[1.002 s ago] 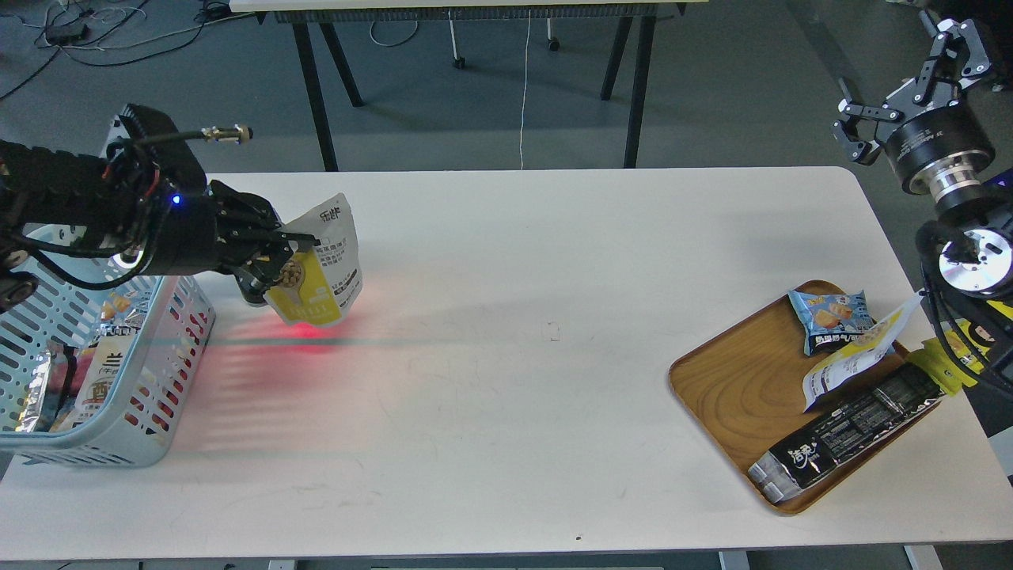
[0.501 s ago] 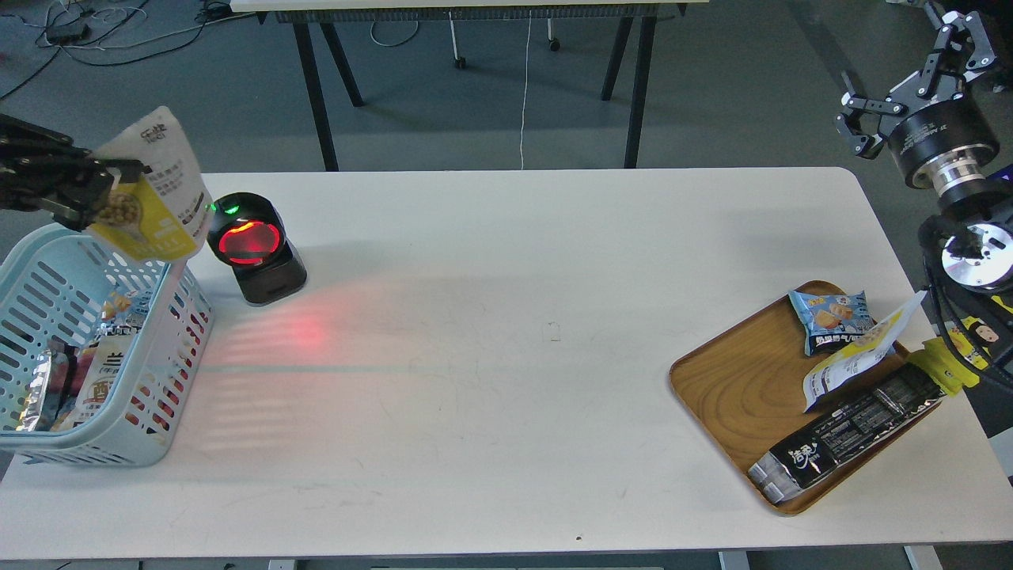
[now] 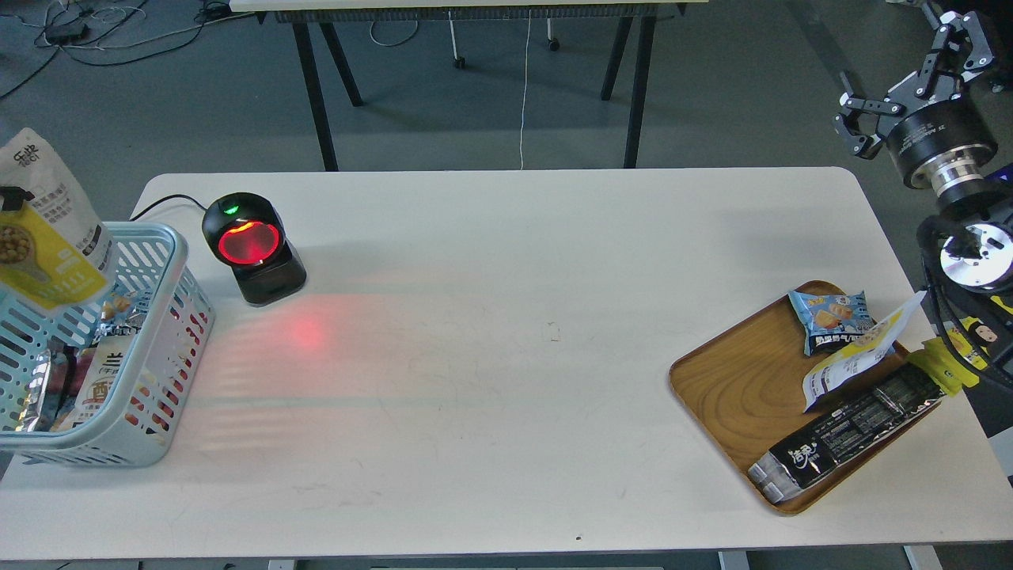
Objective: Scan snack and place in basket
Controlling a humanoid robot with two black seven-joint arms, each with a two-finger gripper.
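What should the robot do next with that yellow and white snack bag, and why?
Probably lower it a little and let go. The snack hangs upright over the far left part of the basket, pinched by a dark finger tip at the view's edge, so it looks placed to drop in. The scanner shows a green light, which suggests the scan is done.

You are looking down on a long white rectangular table (image 3: 506,348) with rounded corners. At its 9 o'clock edge sits a pale blue slotted plastic basket (image 3: 170,317) with packets inside. Just beside the basket, toward 10 o'clock, stands a black dome-shaped barcode scanner (image 3: 253,249) with a glowing red window and a small green light; a red glow falls on the tabletop near its base. Well apart, near 4 o'clock, a rounded wooden tray (image 3: 732,388) rests on the table, carrying snack packets.
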